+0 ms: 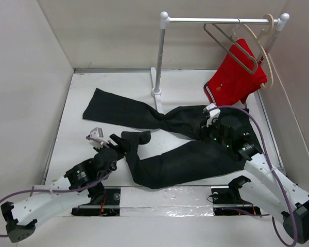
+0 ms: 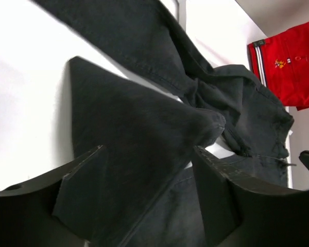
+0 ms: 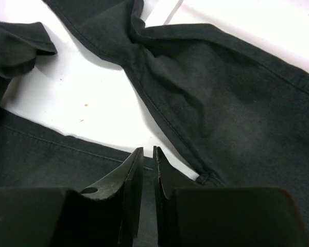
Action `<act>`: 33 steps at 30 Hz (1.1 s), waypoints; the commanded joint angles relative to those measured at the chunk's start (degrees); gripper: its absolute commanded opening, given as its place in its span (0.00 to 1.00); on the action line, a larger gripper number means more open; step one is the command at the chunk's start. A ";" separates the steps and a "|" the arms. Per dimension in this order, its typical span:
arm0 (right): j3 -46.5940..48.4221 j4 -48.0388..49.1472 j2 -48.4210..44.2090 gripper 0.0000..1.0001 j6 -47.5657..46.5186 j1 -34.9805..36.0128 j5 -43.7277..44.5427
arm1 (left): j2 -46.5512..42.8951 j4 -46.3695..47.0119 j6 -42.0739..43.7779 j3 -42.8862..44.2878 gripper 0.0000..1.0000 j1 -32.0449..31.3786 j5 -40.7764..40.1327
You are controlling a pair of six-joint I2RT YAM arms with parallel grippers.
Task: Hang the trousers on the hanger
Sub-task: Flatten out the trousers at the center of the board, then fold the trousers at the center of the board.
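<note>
Left gripper: fingers spread wide, with the folded end of a trouser leg lying between them, not pinched. Right gripper: fingers pressed almost together over the cloth's edge near the crotch; I cannot tell if any cloth is nipped. The trousers are black, soft and faintly faded, sprawled across the white table with legs splayed left. The grey wire hanger hangs on the rail behind, beside red shorts with white trim on a cream hanger. The shorts' emblem is unreadable.
</note>
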 commanded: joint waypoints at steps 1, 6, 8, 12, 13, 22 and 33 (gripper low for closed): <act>2.32 2.27 0.79 0.20 -0.21 1.71 3.58 | -4.80 -4.93 -9.03 -0.76 0.65 -0.20 -1.23; 2.50 2.27 0.88 0.22 0.23 2.24 4.28 | 0.35 -4.68 0.25 5.38 0.63 -0.20 -4.84; 2.41 1.92 0.97 0.18 0.23 2.24 4.54 | 6.94 1.43 7.20 8.10 0.61 -0.20 -2.31; 1.18 2.09 0.70 0.03 0.49 2.24 6.56 | 22.30 14.48 26.36 14.87 0.60 -0.73 7.27; 0.48 2.18 0.62 0.01 0.49 2.24 6.74 | 29.91 14.75 31.01 17.06 0.60 -1.69 8.33; -1.90 0.78 -7.73 0.20 1.72 -5.91 5.78 | 64.33 11.05 45.29 34.92 0.54 -5.48 7.90; -3.92 1.47 -9.14 0.36 1.55 -9.71 -0.28 | 74.10 7.90 47.05 39.85 0.48 -4.42 9.58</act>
